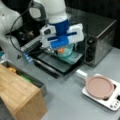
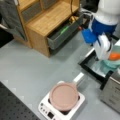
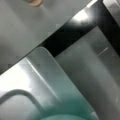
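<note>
- one gripper (image 1: 62, 46), blue and white
- one teal bowl (image 1: 67, 53)
- one orange item (image 2: 115, 56) in the bowl
- one toaster oven (image 1: 100, 37) with one open door (image 1: 53, 65)
- one pink pan (image 1: 99, 86)
- one white cooktop (image 2: 45, 108)
- one wooden cabinet (image 2: 47, 20) with one open drawer (image 2: 62, 37)

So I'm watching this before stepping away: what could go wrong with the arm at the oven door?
1. The gripper is low over the teal bowl on the open oven door; a nudge might slide the bowl off the door.
2. The orange item in the bowl could spill out.
3. The pink pan has its handle toward the door, where the arm might clip it.
</note>
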You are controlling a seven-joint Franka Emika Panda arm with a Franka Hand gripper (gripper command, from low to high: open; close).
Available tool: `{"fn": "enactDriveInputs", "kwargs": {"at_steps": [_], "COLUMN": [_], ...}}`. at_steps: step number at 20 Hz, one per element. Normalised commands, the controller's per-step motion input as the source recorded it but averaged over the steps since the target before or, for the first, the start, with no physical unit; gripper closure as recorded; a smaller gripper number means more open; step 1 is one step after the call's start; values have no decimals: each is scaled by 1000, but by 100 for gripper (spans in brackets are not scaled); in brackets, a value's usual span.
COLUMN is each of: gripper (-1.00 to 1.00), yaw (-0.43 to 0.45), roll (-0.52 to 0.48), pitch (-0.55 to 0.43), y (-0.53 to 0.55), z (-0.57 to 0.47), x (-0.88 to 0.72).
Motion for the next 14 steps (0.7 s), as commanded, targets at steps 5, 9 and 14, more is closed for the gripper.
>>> {"fn": "enactDriveInputs", "kwargs": {"at_steps": [5,9,14], "gripper": [-100,-100,-100], "yaw": [719,602,371], "roll": [-103,-13,-8], "pitch": [259,290,220], "y": [-281,-307,-118], "z": [159,248,245], "x": [-30,-115,-25]}}
